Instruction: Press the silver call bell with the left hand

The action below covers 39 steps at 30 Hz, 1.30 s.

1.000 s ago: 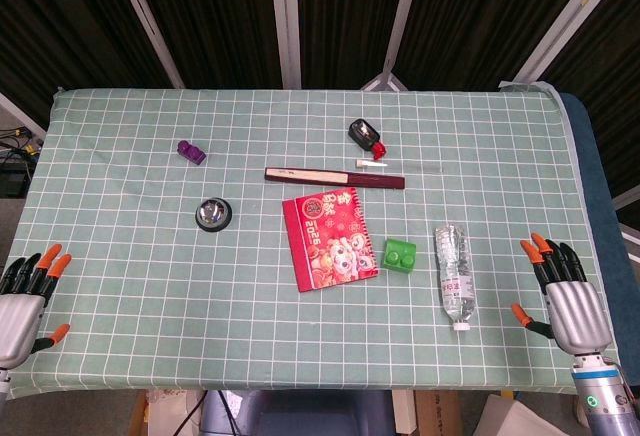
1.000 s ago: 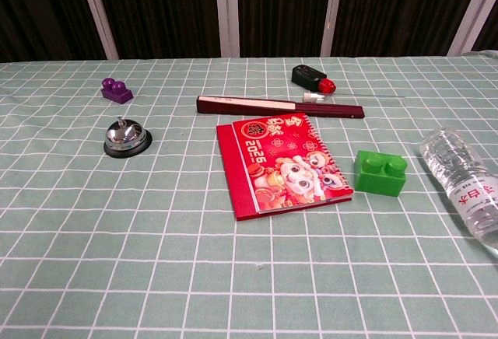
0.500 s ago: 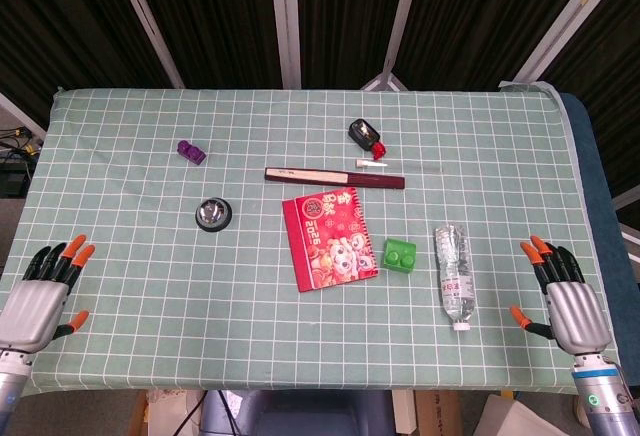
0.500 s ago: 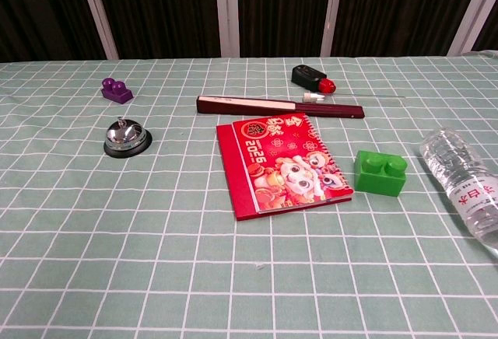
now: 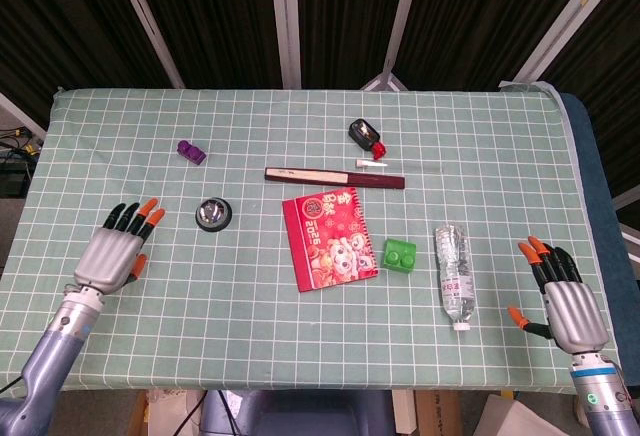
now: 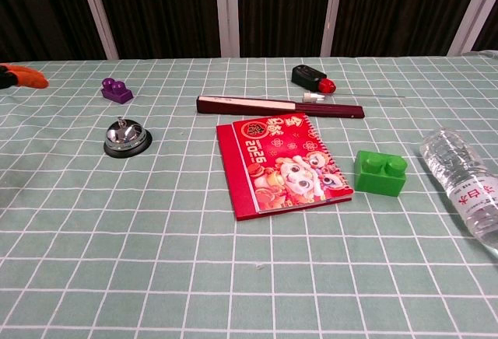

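Note:
The silver call bell (image 5: 214,214) on its black base stands left of centre on the green checked cloth, and the chest view shows the bell (image 6: 127,137) too. My left hand (image 5: 116,250) hovers over the cloth to the left of the bell, fingers spread and pointing toward it, holding nothing and apart from it. In the chest view only its orange fingertips (image 6: 23,78) show at the left edge. My right hand (image 5: 563,297) stays near the table's front right corner, fingers apart and empty.
A purple brick (image 5: 191,151) lies behind the bell. A dark red stick (image 5: 335,176), a red booklet (image 5: 330,235), a green brick (image 5: 401,255), a plastic bottle (image 5: 455,273) and a black and red item (image 5: 366,136) lie to the right.
My left hand has moved from the front left corner forward and rightward over the cloth toward the bell. The right hand has barely moved.

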Available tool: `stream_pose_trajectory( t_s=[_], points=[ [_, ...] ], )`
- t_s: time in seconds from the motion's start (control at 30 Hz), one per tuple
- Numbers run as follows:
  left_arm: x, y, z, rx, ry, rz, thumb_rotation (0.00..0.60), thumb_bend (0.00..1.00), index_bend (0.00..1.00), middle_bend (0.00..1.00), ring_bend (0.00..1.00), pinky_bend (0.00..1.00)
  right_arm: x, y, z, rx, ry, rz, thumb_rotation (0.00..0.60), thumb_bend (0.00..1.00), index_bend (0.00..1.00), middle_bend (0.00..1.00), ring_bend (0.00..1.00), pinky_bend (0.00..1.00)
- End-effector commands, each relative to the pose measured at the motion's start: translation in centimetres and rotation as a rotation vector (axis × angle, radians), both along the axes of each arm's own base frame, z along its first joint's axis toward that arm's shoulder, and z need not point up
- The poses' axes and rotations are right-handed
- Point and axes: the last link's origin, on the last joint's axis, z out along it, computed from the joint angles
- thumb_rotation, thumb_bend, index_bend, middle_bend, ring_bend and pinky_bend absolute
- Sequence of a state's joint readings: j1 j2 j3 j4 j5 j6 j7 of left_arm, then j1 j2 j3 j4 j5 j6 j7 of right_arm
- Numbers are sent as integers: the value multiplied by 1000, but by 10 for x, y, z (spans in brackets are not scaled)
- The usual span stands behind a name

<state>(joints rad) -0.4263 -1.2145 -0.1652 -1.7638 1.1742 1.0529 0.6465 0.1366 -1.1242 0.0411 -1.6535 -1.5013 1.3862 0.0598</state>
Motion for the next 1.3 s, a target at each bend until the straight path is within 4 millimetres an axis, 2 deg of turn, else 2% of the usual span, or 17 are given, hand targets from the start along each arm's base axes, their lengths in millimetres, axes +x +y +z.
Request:
stream_pose_trajectory(
  t_s=[0.03,0.27,0.6,1.07,1.3],
  points=[
    [23,26,-25,-20,23,-3,600,650,0,0,0,0,0,0,0,3,-6,-3,600,288,0,0,0,0],
    [38,45,-53,-34,37,51,600,650,0,0,0,0,-1,-1,1,15,-21,-12,600,288,0,0,0,0],
    [48,60,-78,-42,38,79,600,650,0,0,0,0,-1,-1,1,23,-38,-19,600,288,0,0,0,0],
    [28,57,-103,-92,91,133,600,650,0,0,0,0,-1,-1,1,25,-52,-27,600,288,0,0,0,0],
    [28,58,-101,-83,85,129,600,651,0,0,0,0,-1,-1,2,21,-57,-29,600,288,0,0,0,0]
  ],
)
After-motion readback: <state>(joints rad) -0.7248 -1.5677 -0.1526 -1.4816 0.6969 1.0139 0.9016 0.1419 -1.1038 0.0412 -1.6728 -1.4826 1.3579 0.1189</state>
